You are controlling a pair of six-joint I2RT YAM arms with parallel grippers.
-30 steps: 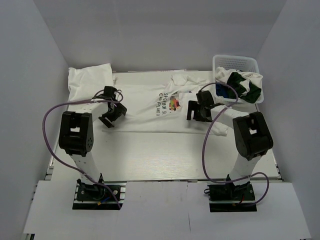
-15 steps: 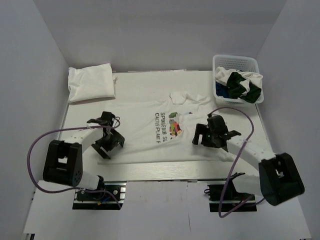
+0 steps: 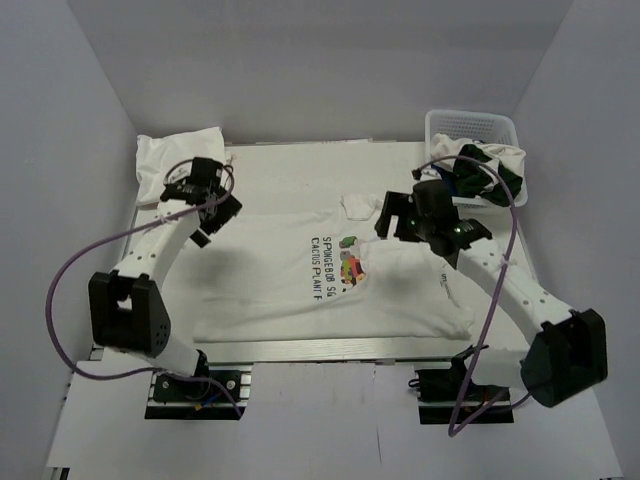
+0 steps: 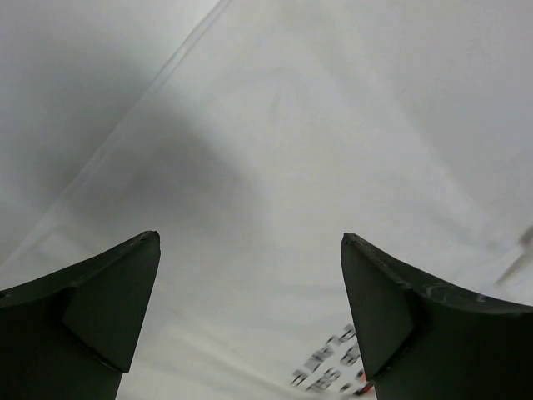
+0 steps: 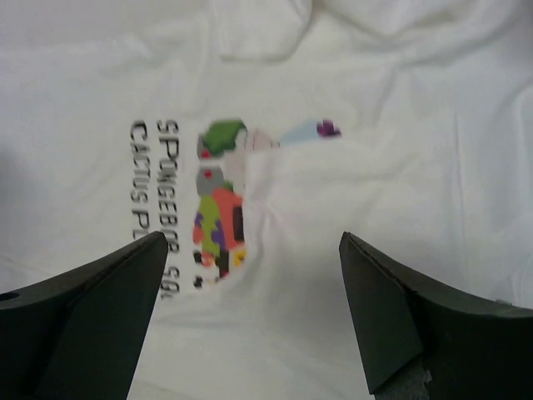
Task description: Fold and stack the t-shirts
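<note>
White printed t-shirt [image 3: 290,290] lies unfolded | folded shirt [image 3: 180,162] set aside | more shirts [image 3: 487,172] in basket [image 3: 470,122] | my left gripper [image 3: 213,212], right gripper [image 3: 392,218] gape empty.

Top external: high at the near side, looking down on the whole table [image 3: 290,165].
Left wrist: close over the printed t-shirt [image 4: 275,208].
Right wrist: close above its print, shared with top view.

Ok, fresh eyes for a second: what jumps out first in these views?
The white t-shirt with the colourful cartoon print lies spread across the middle of the table, a fold covering part of the print. The right gripper hangs open above that print; the left gripper, open too, is by the folded white t-shirt in the far left corner. Far right, a white lattice basket holds crumpled shirts.
</note>
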